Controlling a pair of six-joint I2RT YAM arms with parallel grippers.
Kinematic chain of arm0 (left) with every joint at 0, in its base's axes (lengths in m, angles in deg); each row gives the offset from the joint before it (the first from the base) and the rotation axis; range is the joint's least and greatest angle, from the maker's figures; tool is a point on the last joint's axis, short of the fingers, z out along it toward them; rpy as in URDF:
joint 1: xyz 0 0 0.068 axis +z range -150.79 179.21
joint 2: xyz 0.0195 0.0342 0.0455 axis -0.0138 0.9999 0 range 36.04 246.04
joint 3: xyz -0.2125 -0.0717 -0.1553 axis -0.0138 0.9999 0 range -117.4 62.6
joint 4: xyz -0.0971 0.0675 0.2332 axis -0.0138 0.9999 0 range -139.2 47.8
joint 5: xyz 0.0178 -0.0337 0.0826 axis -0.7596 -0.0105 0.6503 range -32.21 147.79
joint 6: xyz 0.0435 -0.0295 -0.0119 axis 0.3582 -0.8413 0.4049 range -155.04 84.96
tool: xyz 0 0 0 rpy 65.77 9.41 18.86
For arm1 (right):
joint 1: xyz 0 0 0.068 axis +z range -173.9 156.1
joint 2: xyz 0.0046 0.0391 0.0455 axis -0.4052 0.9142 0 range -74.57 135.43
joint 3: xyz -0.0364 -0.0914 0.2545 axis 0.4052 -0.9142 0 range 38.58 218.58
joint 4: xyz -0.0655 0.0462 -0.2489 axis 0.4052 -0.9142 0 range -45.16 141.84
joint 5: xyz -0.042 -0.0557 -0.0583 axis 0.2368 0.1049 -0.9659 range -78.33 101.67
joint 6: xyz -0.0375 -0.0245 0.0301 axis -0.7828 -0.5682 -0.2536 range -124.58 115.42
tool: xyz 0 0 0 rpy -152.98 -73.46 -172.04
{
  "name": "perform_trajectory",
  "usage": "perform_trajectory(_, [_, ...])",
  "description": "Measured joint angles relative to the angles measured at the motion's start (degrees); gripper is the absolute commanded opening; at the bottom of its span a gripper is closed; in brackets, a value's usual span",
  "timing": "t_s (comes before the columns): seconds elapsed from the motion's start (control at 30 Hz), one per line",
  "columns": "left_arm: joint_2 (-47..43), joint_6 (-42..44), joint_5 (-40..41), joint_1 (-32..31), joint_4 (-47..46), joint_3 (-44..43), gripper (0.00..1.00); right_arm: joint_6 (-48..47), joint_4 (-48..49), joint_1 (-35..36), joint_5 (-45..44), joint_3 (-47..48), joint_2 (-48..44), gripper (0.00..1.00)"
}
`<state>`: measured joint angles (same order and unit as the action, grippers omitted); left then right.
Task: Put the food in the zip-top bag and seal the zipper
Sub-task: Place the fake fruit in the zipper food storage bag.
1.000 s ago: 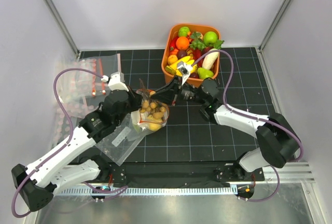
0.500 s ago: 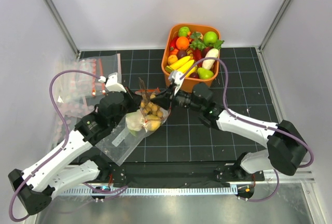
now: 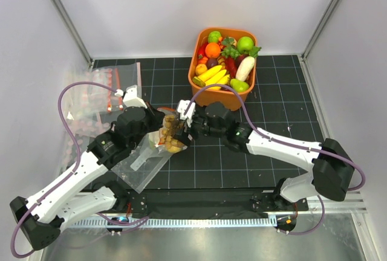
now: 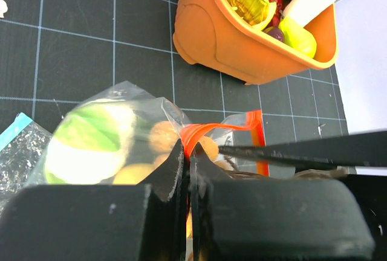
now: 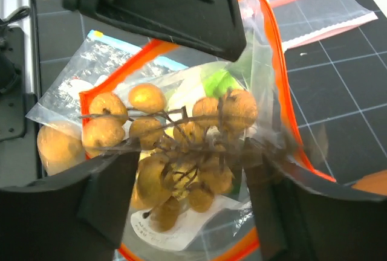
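Black grid desk (image 3: 287, 95) | bag (image 5: 265, 49) label (image 5: 181, 237) unreadable | left hand (image 4: 188, 151) clamped on zipper (image 4: 233, 129) | right hand (image 5: 187, 194) apart around brown balls (image 5: 181, 134)

No word, brand, number or sign can be read in any of the three views. The zip-top bag (image 5: 266, 92) carries a white label (image 5: 181, 235) at the bottom of the right wrist frame. It also shows left of centre in the top view, its face too small and blurred to read.
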<state>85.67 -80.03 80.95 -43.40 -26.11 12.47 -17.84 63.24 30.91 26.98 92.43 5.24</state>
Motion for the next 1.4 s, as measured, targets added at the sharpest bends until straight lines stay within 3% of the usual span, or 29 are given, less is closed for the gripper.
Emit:
perform_trajectory(0.13, [0.02,0.0,-0.02,0.0,-0.02,0.0,0.03,-0.11,-0.46,0.0,-0.87,-0.02,-0.2,0.81])
perform_trajectory(0.27, [0.02,0.0,0.02,0.0,-0.02,0.0,0.04,0.31,-0.22,0.0,-2.1,-0.31,-1.27,0.7])
perform_trajectory(0.33, [0.02,0.0,0.02,0.0,-0.02,0.0,0.04,0.76,0.22,0.0,-2.27,-0.31,-1.6,0.59])
perform_trajectory(0.37, [0.02,0.0,0.02,0.0,-0.02,0.0,0.04,1.14,0.44,0.0,-2.54,-0.28,-1.6,0.46])
perform_trajectory(0.4, [0.0,0.0,0.0,0.0,-0.02,0.0,0.04,1.33,0.37,0.0,-3.17,-0.26,-1.57,0.4])
perform_trajectory(0.67, [0.0,0.0,-0.02,0.0,-0.09,0.0,0.06,3.43,-1.16,0.0,-11.63,3.04,2.67,0.13])
perform_trajectory(0.77, [0.02,-0.02,-0.26,0.0,-0.04,0.0,0.05,4.04,-1.81,0.0,-15.45,3.87,4.76,0.16])
perform_trajectory(0.8, [0.02,0.0,-0.28,0.0,-0.04,0.0,0.05,4.11,-2.1,0.0,-16.41,4.35,5.55,0.36])
perform_trajectory(0.93, [0.11,0.0,-0.15,0.0,-0.04,0.0,0.06,4.48,-3.5,0.0,-18.18,4.87,6.47,0.69])
perform_trajectory(0.97, [0.13,0.0,0.11,0.0,-0.04,0.0,0.06,4.74,-3.63,-0.02,-18.62,4.87,6.45,0.73])
perform_trajectory(1.4, [1.2,-1.38,8.31,0.0,2.8,-0.81,0.04,8.46,-1.25,-1.77,-24.52,2.51,1.2,0.75])
